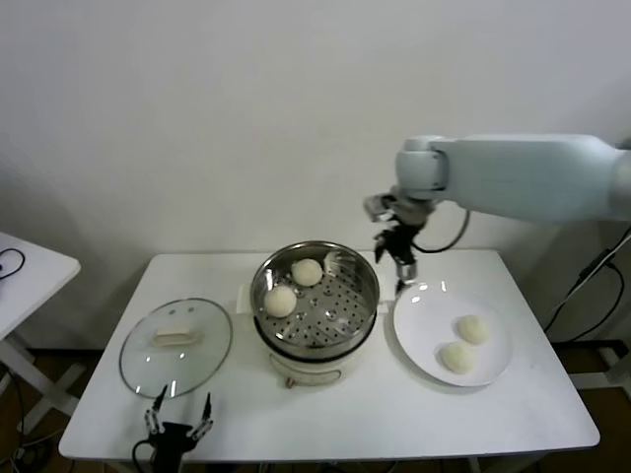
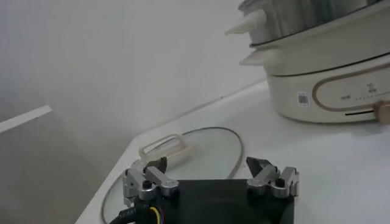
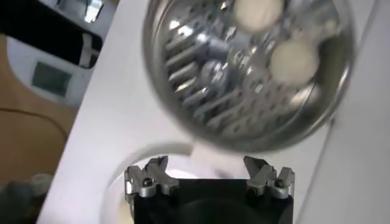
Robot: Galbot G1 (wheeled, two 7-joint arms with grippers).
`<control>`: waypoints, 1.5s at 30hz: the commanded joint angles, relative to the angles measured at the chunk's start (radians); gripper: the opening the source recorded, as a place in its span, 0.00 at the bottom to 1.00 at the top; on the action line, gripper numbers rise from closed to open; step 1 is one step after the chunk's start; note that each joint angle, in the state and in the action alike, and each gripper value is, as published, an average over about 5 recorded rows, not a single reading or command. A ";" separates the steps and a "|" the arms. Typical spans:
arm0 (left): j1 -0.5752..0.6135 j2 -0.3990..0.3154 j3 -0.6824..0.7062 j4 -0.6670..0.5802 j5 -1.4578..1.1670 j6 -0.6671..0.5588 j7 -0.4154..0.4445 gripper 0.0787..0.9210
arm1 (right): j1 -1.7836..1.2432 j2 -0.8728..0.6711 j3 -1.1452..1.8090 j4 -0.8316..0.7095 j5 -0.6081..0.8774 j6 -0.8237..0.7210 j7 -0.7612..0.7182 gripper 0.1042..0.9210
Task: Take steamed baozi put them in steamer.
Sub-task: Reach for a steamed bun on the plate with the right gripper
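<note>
step: halfway, two buns in the steamer, two on the plate beside it | right claw empty, spread open, between steamer and plate | left claw open, parked by the lid | next: probably drop onto a plate bun

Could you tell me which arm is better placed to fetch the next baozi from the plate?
Right: its gripper hangs open between the steamer and the plate holding two baozi; the left gripper sits beside the lid.

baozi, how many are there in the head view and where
4. Two baozi sit on the steamer's perforated tray, toward the left and back: one, one. Two are on the white plate to the steamer's right: one, one. None appears hidden.
</note>
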 commanded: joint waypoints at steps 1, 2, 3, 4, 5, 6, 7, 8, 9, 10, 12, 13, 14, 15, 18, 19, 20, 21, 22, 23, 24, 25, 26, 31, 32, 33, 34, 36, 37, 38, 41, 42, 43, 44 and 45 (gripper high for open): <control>0.001 -0.005 -0.003 0.005 0.002 0.000 -0.002 0.88 | -0.164 -0.328 0.000 0.131 -0.225 -0.018 0.049 0.88; 0.001 -0.005 -0.004 0.006 0.002 -0.001 -0.002 0.88 | -0.204 -0.341 0.026 0.126 -0.250 -0.023 0.059 0.88; 0.001 -0.006 -0.005 0.007 0.003 -0.001 -0.003 0.88 | -0.244 -0.353 0.054 0.119 -0.273 -0.029 0.070 0.88; 0.002 -0.006 -0.005 0.008 0.004 0.000 -0.003 0.88 | -0.288 -0.364 0.084 0.110 -0.297 -0.035 0.082 0.88; 0.002 -0.007 -0.005 0.009 0.004 0.000 -0.003 0.88 | -0.329 -0.373 0.118 0.098 -0.322 -0.040 0.089 0.88; 0.002 -0.008 -0.005 0.009 0.006 0.000 -0.003 0.88 | -0.367 -0.380 0.149 0.086 -0.345 -0.043 0.096 0.88; 0.002 -0.008 -0.005 0.010 0.007 0.001 -0.003 0.88 | -0.402 -0.385 0.179 0.074 -0.364 -0.045 0.101 0.88; 0.002 -0.010 -0.005 0.010 0.008 0.001 -0.003 0.88 | -0.434 -0.390 0.207 0.061 -0.381 -0.047 0.104 0.88; 0.003 -0.011 -0.005 0.010 0.010 0.001 -0.003 0.88 | -0.462 -0.393 0.231 0.049 -0.396 -0.047 0.106 0.88; 0.004 -0.011 -0.005 0.010 0.012 0.001 -0.004 0.88 | -0.489 -0.395 0.255 0.037 -0.407 -0.047 0.109 0.88; 0.006 -0.013 -0.004 0.011 0.015 0.000 -0.004 0.88 | -0.531 -0.396 0.292 0.015 -0.422 -0.047 0.118 0.88; 0.008 -0.013 -0.004 0.012 0.017 0.000 -0.004 0.88 | -0.547 -0.395 0.309 0.004 -0.428 -0.046 0.122 0.88; 0.009 -0.013 -0.004 0.013 0.019 -0.001 -0.004 0.88 | -0.566 -0.393 0.327 -0.008 -0.432 -0.046 0.129 0.88; 0.010 -0.014 -0.003 0.014 0.020 -0.001 -0.005 0.88 | -0.580 -0.390 0.342 -0.018 -0.435 -0.046 0.134 0.88; 0.012 -0.015 -0.003 0.013 0.023 -0.002 -0.005 0.88 | -0.627 -0.380 0.388 -0.046 -0.443 -0.046 0.147 0.88; 0.012 -0.015 -0.002 0.013 0.024 -0.002 -0.005 0.88 | -0.638 -0.377 0.398 -0.053 -0.445 -0.046 0.148 0.88; 0.013 -0.015 -0.002 0.012 0.025 -0.001 -0.005 0.88 | -0.651 -0.374 0.410 -0.059 -0.448 -0.047 0.151 0.88; 0.014 -0.015 -0.002 0.012 0.025 -0.001 -0.005 0.88 | -0.662 -0.371 0.422 -0.064 -0.450 -0.047 0.152 0.88; 0.015 -0.015 -0.002 0.011 0.026 -0.001 -0.005 0.88 | -0.671 -0.368 0.430 -0.068 -0.453 -0.048 0.153 0.88; 0.016 -0.015 -0.002 0.010 0.026 0.000 -0.005 0.88 | -0.678 -0.366 0.436 -0.070 -0.455 -0.049 0.153 0.88; 0.016 -0.015 -0.003 0.010 0.027 0.001 -0.005 0.88 | -0.683 -0.364 0.441 -0.070 -0.456 -0.050 0.152 0.88; 0.017 -0.014 -0.003 0.009 0.027 0.001 -0.005 0.88 | -0.685 -0.363 0.444 -0.069 -0.457 -0.051 0.150 0.88; 0.018 -0.014 -0.003 0.008 0.027 0.002 -0.004 0.88 | -0.685 -0.362 0.443 -0.066 -0.456 -0.052 0.148 0.88; 0.017 -0.014 -0.001 0.006 0.029 0.004 -0.004 0.88 | -0.681 -0.356 0.441 -0.066 -0.454 -0.054 0.143 0.88; 0.017 -0.014 -0.001 0.005 0.029 0.004 -0.004 0.88 | -0.683 -0.354 0.443 -0.068 -0.455 -0.054 0.145 0.88; 0.017 -0.015 0.000 0.005 0.030 0.004 -0.004 0.88 | -0.685 -0.352 0.445 -0.070 -0.457 -0.054 0.147 0.88; 0.017 -0.015 0.001 0.005 0.031 0.004 -0.005 0.88 | -0.687 -0.351 0.447 -0.072 -0.458 -0.055 0.149 0.88; 0.016 -0.015 0.001 0.007 0.034 0.003 -0.006 0.88 | -0.691 -0.347 0.453 -0.076 -0.461 -0.055 0.152 0.87; 0.016 -0.015 0.001 0.008 0.035 0.002 -0.006 0.88 | -0.692 -0.346 0.456 -0.078 -0.461 -0.055 0.153 0.86; 0.016 -0.016 0.001 0.009 0.036 0.001 -0.007 0.88 | -0.692 -0.344 0.458 -0.079 -0.461 -0.055 0.153 0.84; 0.016 -0.017 0.002 0.011 0.037 0.000 -0.009 0.88 | -0.688 -0.342 0.461 -0.080 -0.462 -0.054 0.153 0.76; 0.016 -0.017 0.003 0.011 0.038 -0.001 -0.009 0.88 | -0.684 -0.342 0.461 -0.078 -0.461 -0.053 0.153 0.74; 0.016 -0.018 0.003 0.011 0.039 -0.001 -0.009 0.88 | -0.676 -0.343 0.459 -0.073 -0.460 -0.052 0.152 0.71; 0.016 -0.019 0.003 0.010 0.040 -0.002 -0.009 0.88 | -0.665 -0.345 0.455 -0.068 -0.459 -0.050 0.150 0.68; 0.017 -0.020 0.003 0.010 0.040 -0.002 -0.010 0.88 | -0.649 -0.348 0.448 -0.059 -0.457 -0.047 0.148 0.67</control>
